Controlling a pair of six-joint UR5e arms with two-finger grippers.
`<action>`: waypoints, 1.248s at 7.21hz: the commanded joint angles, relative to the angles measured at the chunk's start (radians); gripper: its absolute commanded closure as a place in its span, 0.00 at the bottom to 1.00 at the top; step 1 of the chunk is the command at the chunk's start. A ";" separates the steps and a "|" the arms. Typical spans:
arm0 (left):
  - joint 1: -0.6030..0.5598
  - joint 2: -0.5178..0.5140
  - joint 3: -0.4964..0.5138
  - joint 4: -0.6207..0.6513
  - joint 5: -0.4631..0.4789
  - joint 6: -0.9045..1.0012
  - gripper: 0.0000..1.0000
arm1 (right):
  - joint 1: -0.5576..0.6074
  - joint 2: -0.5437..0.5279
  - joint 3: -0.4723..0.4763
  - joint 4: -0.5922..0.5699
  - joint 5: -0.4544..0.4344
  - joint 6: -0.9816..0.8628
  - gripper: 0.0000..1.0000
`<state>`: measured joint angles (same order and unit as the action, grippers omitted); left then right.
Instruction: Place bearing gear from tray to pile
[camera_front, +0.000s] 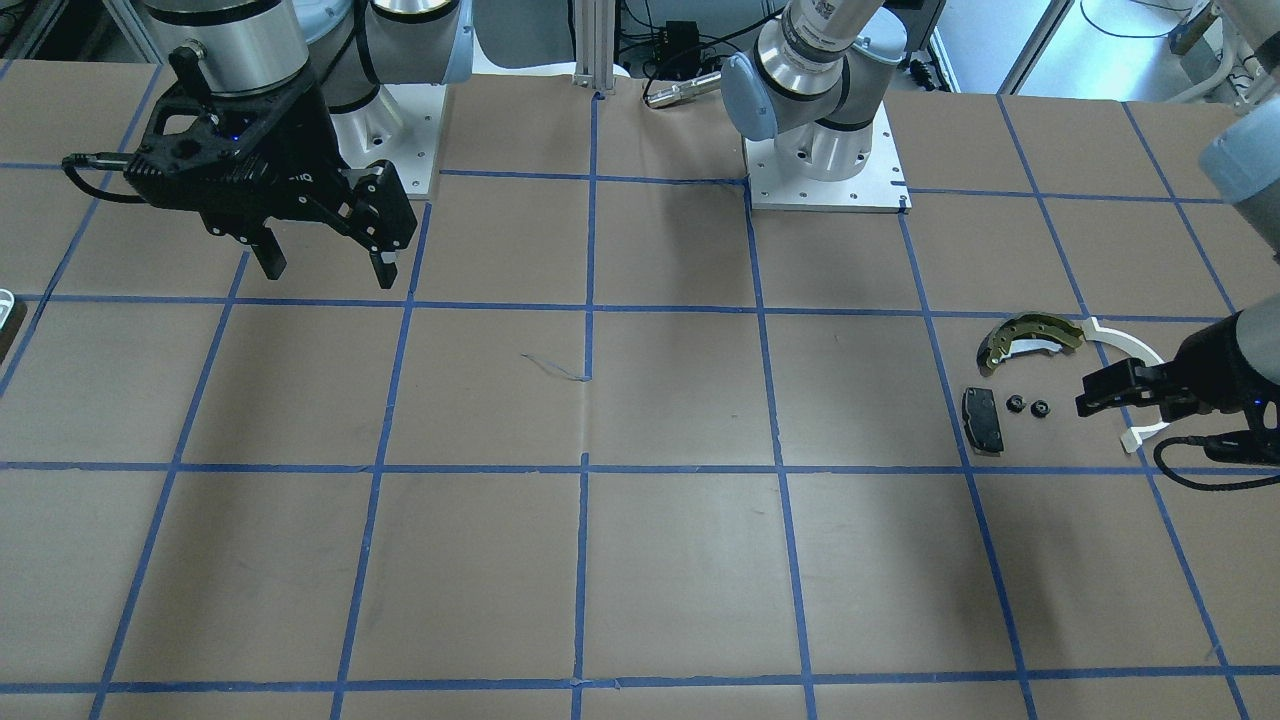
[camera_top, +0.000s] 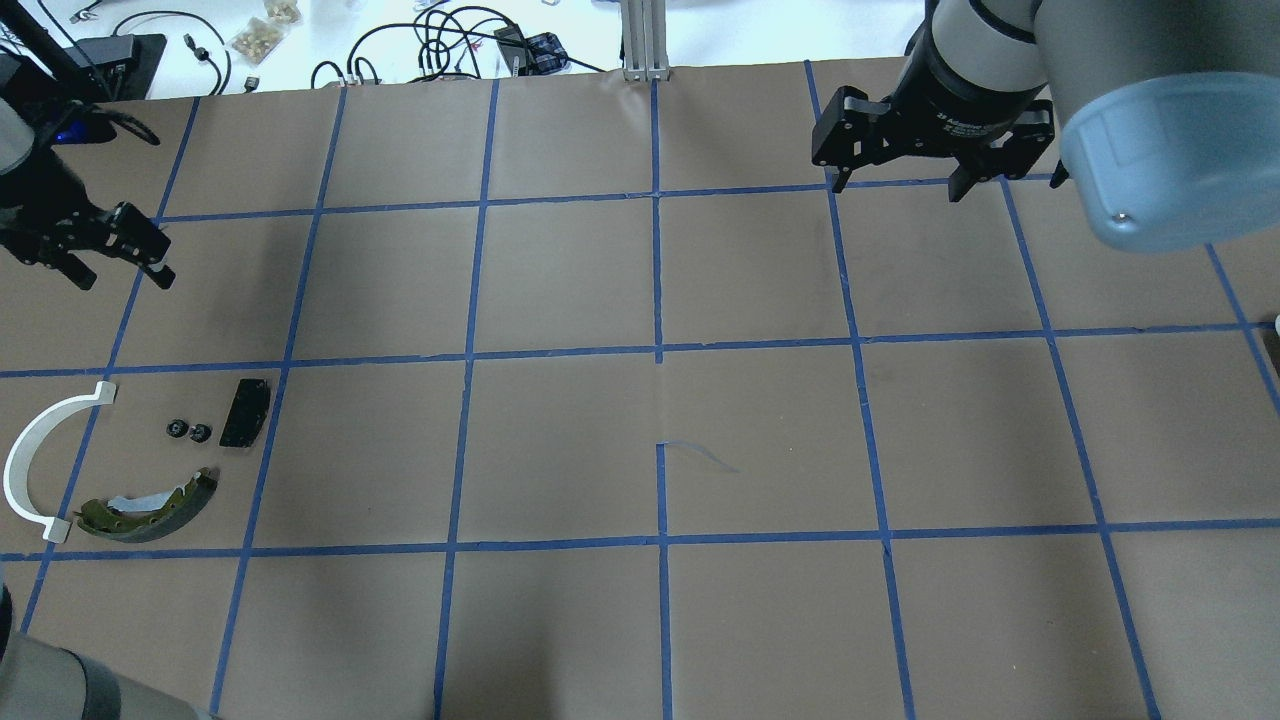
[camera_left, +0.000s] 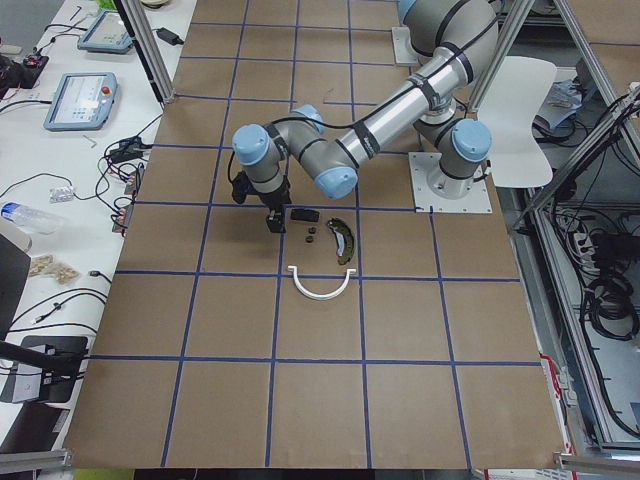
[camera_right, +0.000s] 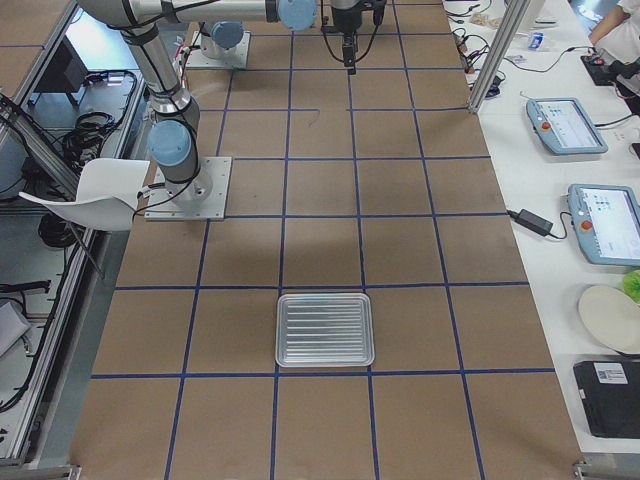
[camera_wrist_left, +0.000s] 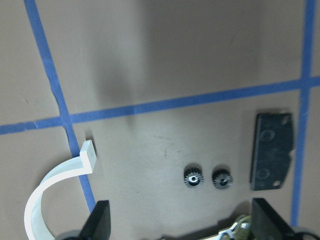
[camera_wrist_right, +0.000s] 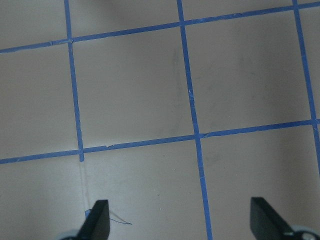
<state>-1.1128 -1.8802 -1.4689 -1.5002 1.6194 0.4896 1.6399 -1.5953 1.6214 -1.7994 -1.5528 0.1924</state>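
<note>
1. Fingertips of your left gripper (camera_wrist_left: 184, 222) frame the bottom of the left wrist view. They stand wide apart with nothing between them, and the gripper hovers above the table.
2. Just beyond those fingertips lie one bearing gear (camera_wrist_left: 193, 176) and a second gear (camera_wrist_left: 222, 178). They sit side by side on the paper, close together, clear of both fingers.
3. Both gears lie within the pile (camera_top: 245, 412). The black pad (camera_wrist_left: 271, 151) is just outside one finger and the white arc strip (camera_wrist_left: 55, 190) curls past the other. The olive-gold brake shoe (camera_top: 150, 505) is behind the fingertips.
4. Your right gripper (camera_top: 895, 185) is also spread open and empty, well apart from every part.
5. The step in hand looks like the approach to a grasp. The gears are down and the fingers are off them.
6. The tray (camera_right: 325, 296) sits far from both grippers, and the right side view shows nothing lying in it.
7. The next move probably calls only for lowering the left fingers toward the parts. Keep them off the arc strip and pad while you do, and check the tray before reaching again.
8. Count: two gears, one brake shoe, one arc strip, one pad, one tray, two grippers.
</note>
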 joint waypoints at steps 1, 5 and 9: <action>-0.113 0.078 0.100 -0.147 -0.038 -0.173 0.00 | 0.001 -0.003 -0.002 0.000 -0.001 0.002 0.00; -0.324 0.165 0.099 -0.190 -0.113 -0.357 0.00 | -0.002 -0.005 -0.003 0.037 -0.010 0.007 0.00; -0.419 0.205 -0.015 -0.183 -0.092 -0.523 0.00 | 0.003 -0.005 -0.003 0.026 -0.009 0.010 0.00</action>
<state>-1.5021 -1.6991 -1.4286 -1.6916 1.5186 0.0056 1.6414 -1.5997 1.6184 -1.7688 -1.5627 0.2010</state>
